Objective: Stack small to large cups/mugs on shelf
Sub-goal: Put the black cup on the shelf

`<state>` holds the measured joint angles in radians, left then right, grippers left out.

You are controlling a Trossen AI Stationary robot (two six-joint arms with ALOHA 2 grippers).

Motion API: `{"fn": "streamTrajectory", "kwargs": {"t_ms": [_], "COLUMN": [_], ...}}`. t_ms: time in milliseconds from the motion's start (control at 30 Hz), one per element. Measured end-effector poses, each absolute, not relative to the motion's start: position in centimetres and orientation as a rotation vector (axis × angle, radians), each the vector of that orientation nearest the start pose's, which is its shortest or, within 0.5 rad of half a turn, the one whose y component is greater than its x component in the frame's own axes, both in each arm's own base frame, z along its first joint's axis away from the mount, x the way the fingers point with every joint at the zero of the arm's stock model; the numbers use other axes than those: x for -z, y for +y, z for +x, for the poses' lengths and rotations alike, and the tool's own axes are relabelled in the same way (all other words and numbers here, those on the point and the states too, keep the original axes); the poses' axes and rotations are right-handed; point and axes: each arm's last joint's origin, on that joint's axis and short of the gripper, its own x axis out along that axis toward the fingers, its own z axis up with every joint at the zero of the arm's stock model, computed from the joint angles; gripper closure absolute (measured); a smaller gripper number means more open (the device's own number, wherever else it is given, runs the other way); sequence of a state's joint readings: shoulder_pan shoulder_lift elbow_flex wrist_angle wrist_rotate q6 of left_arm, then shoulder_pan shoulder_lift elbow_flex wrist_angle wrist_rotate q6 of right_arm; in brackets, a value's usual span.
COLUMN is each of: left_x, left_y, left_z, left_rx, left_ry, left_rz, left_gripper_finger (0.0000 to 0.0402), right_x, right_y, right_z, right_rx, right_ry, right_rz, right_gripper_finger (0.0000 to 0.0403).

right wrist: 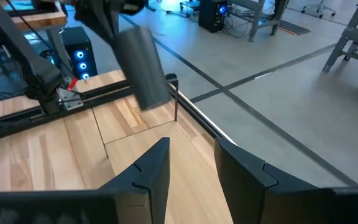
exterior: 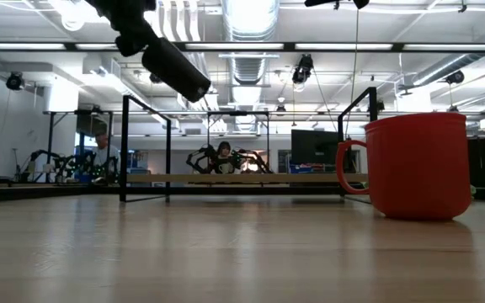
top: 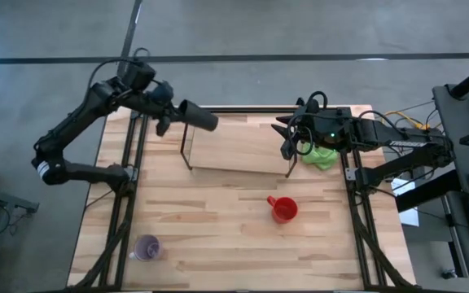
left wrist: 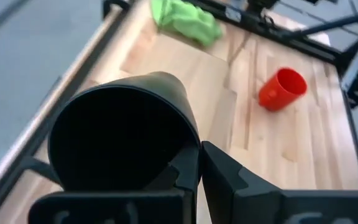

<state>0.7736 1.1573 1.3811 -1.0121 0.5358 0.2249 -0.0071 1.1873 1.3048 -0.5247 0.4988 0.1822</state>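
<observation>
- Left gripper: raised over the back left corner of the table, fingers clamped on the rim of the black tumbler. Tumbler is held off the surface, tilted, lying nearly sideways in the high view.
- Low view: tumbler hangs slanted in the air above the left end of the shelf, not touching it.
- Left wrist view: the tumbler's dark open mouth faces the camera; one finger presses against its wall.
- Shelf: wooden board in thin black rods, at the back centre of the table. Nothing seen standing on it.
- Right gripper: hovers by the right end of the shelf, fingers parted with a clear gap, holding nothing.
- Green cloth: bunched just beside the right gripper, at the right edge of the table.
- Red mug: upright on the table in front of the shelf, right of centre, handle towards the left. Well apart from both grippers.
- Pale purple cup: upright near the front left corner, far from the rest.
- A person sits in the room behind the table, seen in the low view.
</observation>
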Motion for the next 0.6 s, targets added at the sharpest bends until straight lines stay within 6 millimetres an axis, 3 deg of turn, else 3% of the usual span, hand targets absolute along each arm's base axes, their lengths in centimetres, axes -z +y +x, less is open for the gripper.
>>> {"fn": "streamTrajectory", "kwargs": {"t_ms": [233, 400, 600], "left_x": [-37.6, -37.8, -37.5], "left_y": [12.7, 11.7, 10.7], "left_z": [19.0, 21.1, 22.6], "left_rx": [-0.147, -0.152, -0.161], "left_ry": [0.776, 0.831, 0.992], "left_rz": [-0.205, -0.074, -0.049], "left_gripper_finger": [0.0401, 0.0401, 0.0401], "right_x": [-40.0, -39.9, -39.9], "right_y": [-1.6, -1.6, -1.6], "right_z": [24.3, 24.3, 24.3], "right_rx": [0.533, 0.533, 0.533], "right_ry": [0.352, 0.355, 0.355], "right_rz": [0.076, 0.076, 0.075], "right_gripper_finger": [0.0282, 0.0282, 0.0282]}}
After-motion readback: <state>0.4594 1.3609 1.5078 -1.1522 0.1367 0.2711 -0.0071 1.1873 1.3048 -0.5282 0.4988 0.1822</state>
